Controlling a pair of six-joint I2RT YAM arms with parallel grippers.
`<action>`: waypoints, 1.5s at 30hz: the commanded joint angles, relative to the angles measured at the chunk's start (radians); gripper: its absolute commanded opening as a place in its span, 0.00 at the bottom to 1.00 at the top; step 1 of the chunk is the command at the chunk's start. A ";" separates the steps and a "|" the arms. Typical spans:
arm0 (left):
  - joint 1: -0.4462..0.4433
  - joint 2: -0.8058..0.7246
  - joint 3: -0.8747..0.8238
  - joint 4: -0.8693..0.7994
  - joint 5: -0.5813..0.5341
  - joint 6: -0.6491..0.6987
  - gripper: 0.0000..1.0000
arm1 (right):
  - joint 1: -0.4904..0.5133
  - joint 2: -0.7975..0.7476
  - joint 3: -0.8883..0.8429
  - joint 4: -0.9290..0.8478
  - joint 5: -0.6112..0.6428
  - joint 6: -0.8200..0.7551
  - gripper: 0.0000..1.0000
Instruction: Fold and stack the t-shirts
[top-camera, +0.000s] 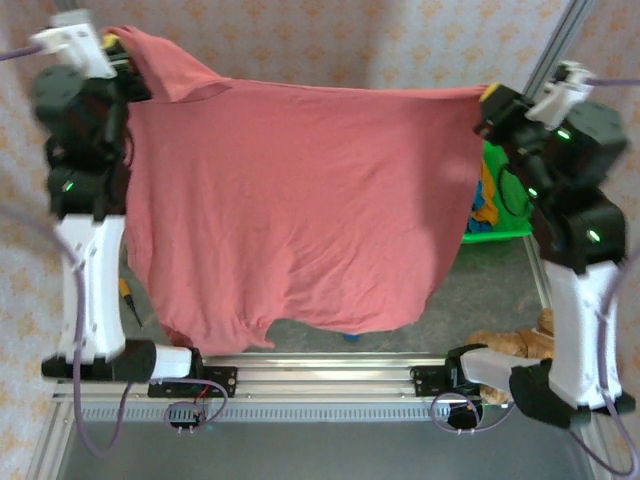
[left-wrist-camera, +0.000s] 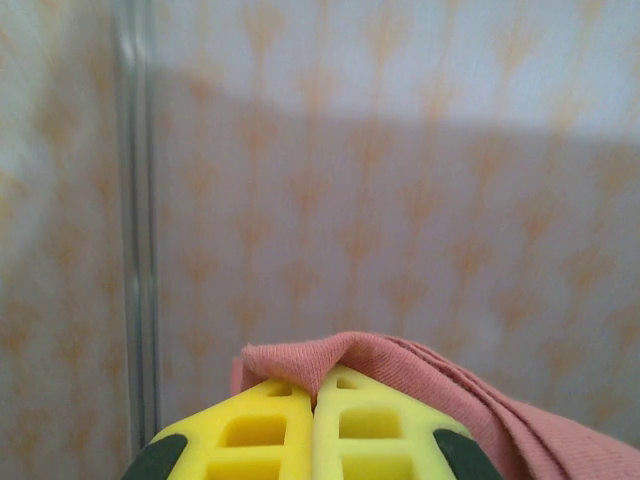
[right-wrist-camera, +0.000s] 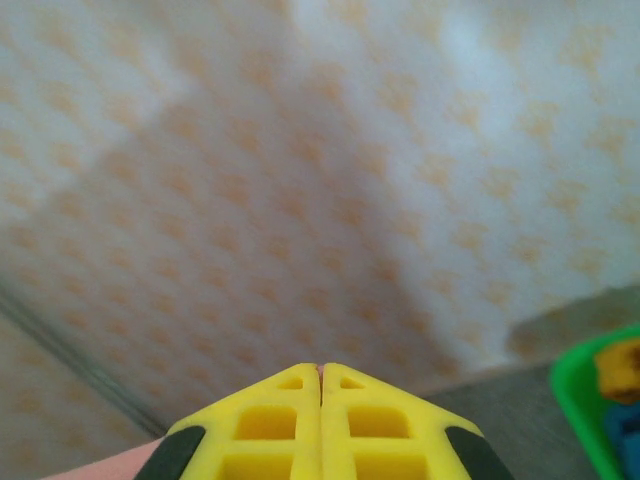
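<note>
A large salmon-pink t-shirt (top-camera: 300, 200) hangs spread wide in the air between my two raised arms, its lower edge dangling near the table's front. My left gripper (top-camera: 112, 45) at the top left is shut on one upper corner; pink cloth (left-wrist-camera: 400, 365) bunches over its yellow fingers (left-wrist-camera: 260, 430). At the top right, my right gripper (top-camera: 490, 97) is shut on the other upper corner, with a sliver of pink pinched between the yellow fingertips (right-wrist-camera: 270, 420). More t-shirts, blue and orange (top-camera: 487, 205), lie in a green bin (top-camera: 505, 230) behind the held shirt.
A brown teddy bear (top-camera: 515, 345) lies at the front right beside the right arm's base. A small blue thing (top-camera: 350, 336) peeks out under the shirt's hem. A patterned wall stands behind, and a metal frame post (left-wrist-camera: 137, 220) rises at the left.
</note>
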 joint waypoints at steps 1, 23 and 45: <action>-0.017 0.119 -0.037 0.059 -0.047 0.049 0.00 | -0.012 0.105 -0.103 0.084 0.094 -0.078 0.00; -0.053 0.821 0.498 -0.308 -0.052 -0.113 0.99 | -0.128 0.905 0.587 -0.330 -0.122 -0.164 0.79; 0.031 0.036 -0.497 -0.941 0.174 -0.248 0.98 | -0.014 0.032 -0.837 -0.319 -0.140 0.142 0.60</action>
